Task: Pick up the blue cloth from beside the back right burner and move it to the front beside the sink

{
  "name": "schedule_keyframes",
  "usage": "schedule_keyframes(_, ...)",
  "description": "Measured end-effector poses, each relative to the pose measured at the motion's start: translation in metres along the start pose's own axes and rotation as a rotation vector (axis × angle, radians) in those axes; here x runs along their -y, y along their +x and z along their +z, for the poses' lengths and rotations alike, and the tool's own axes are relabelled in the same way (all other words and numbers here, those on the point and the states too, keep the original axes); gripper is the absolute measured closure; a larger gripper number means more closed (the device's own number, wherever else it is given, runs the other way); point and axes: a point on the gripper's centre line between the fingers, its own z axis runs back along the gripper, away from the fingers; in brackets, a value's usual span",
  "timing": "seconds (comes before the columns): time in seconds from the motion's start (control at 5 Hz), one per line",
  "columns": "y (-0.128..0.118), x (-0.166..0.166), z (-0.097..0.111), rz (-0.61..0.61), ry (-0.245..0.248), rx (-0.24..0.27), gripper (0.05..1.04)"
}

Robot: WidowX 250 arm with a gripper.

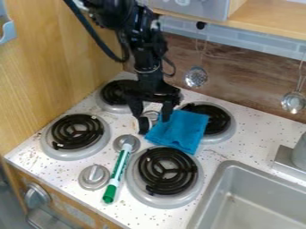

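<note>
Lt. wood side panel (53, 67), brown wood-grain backsplash (245, 80) w/ gray tile strip (251, 40) above

White speckled counter (210, 157) with four black coil burners (76, 131) — green-and-white marker (120, 167) slanting between two of them, upper end at a round metal knob (126, 142), second knob (94, 177) beside it. Metal sink (206, 214) at lower right. Slotted spoon (196, 77) and ladle (293, 102) hang by the back wall (245, 80) (wood-look, grey tile above) — light wood panel (51, 76) at left.
</note>
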Motion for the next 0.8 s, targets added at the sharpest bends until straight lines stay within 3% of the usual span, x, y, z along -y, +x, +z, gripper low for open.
schedule_keyframes(0.2, 0.002, -0.001, -0.015, 0.03, 0.009, -0.022, 0.082)
schedule_keyframes(0.8, 0.008, 0.002, -0.029, 0.088, -0.001, -0.014, 0.082)
